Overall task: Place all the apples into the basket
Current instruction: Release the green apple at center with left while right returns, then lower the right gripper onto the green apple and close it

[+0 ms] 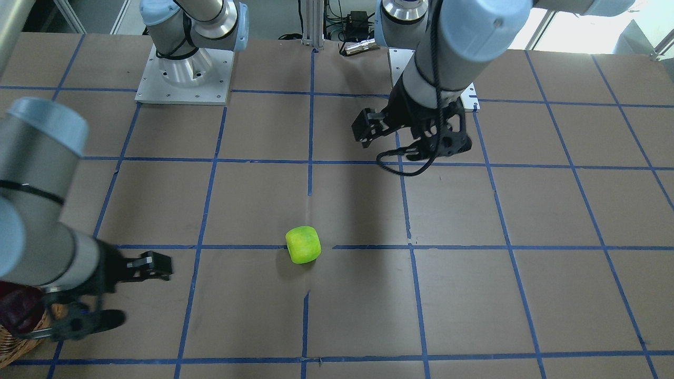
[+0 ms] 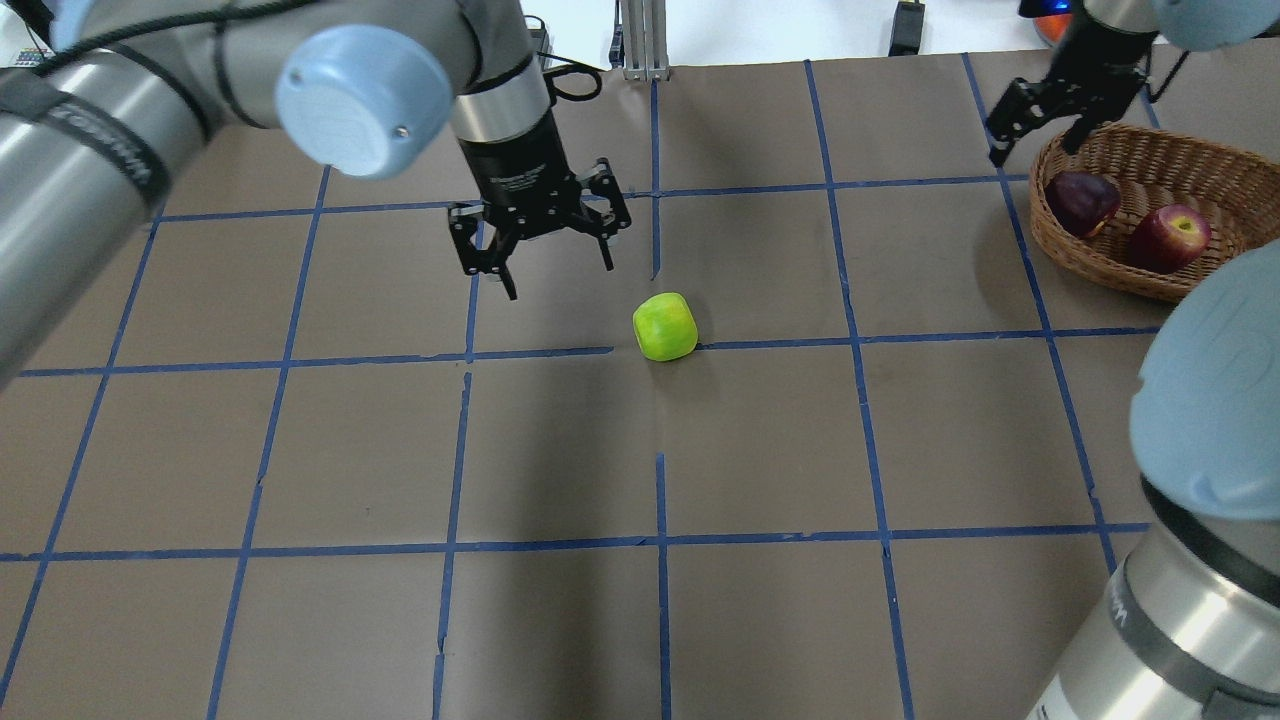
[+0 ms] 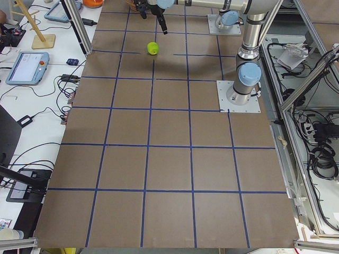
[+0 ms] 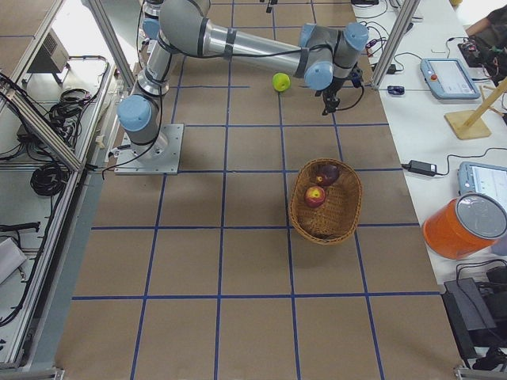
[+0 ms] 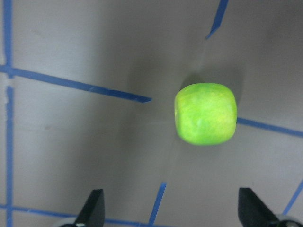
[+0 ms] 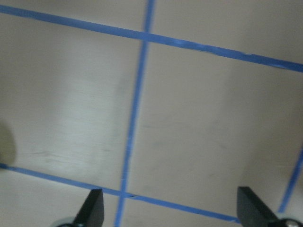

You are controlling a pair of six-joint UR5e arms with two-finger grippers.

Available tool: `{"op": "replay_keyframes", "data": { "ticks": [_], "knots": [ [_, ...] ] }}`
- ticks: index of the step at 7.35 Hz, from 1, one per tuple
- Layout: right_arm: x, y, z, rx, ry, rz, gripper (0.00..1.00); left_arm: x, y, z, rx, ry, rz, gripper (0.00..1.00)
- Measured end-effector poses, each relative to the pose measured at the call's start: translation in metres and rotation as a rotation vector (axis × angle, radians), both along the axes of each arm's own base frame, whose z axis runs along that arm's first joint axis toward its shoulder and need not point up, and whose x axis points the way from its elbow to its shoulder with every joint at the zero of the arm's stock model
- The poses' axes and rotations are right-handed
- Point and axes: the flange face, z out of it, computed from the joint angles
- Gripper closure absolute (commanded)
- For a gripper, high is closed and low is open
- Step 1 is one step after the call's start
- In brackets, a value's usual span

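Note:
The lime green apple (image 2: 665, 326) lies alone on the brown table near its middle; it also shows in the front view (image 1: 303, 245) and the left wrist view (image 5: 206, 113). My left gripper (image 2: 540, 272) hangs open and empty above the table, just to the apple's left and a little farther from me. The wicker basket (image 2: 1110, 268) stands at the far right and holds the dark purple apple (image 2: 1082, 201) and the red apple (image 2: 1170, 238). My right gripper (image 2: 1032, 148) is open and empty, above the table by the basket's far-left rim.
The table is brown paper with a blue tape grid. The arm bases (image 1: 184, 73) stand at my side of the table. Off the far edge, an orange bucket (image 4: 465, 226) and tablets lie on a side bench.

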Motion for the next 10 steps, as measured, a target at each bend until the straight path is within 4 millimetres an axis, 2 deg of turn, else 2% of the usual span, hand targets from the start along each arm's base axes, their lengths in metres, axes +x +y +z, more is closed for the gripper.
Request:
{"op": "replay_keyframes", "data": {
  "ticks": [1,2,3,4,6,7,8,9,10],
  "knots": [
    [0.088,0.025,-0.01,0.007,0.005,0.036,0.0,0.018,0.014,0.016,-0.082,-0.041,-0.032,0.0],
    [0.155,0.051,-0.032,0.006,0.013,0.059,0.0,0.033,0.019,0.02,-0.174,-0.081,-0.046,0.0],
    [0.197,0.077,-0.06,0.008,0.023,0.067,0.0,0.046,0.018,0.021,-0.24,-0.108,-0.041,0.0],
    [0.215,0.099,-0.088,0.008,0.029,0.071,0.0,0.06,0.014,0.024,-0.28,-0.115,-0.043,0.0],
    [0.222,0.123,-0.126,-0.019,0.023,0.072,0.0,0.07,0.003,0.027,-0.303,-0.101,-0.074,0.0],
    [0.221,0.129,-0.138,-0.029,0.023,0.073,0.45,0.066,0.001,0.026,-0.289,-0.084,-0.093,0.0],
    [0.22,0.132,-0.144,-0.044,0.023,0.073,0.96,0.061,0.003,0.025,-0.265,-0.07,-0.134,0.0],
    [0.218,0.129,-0.142,-0.07,0.017,0.069,1.0,0.058,0.007,0.025,-0.243,-0.062,-0.184,0.0],
    [0.214,0.124,-0.133,-0.092,0.006,0.058,1.0,0.057,0.009,0.026,-0.234,-0.059,-0.205,0.0]
  ]
}}
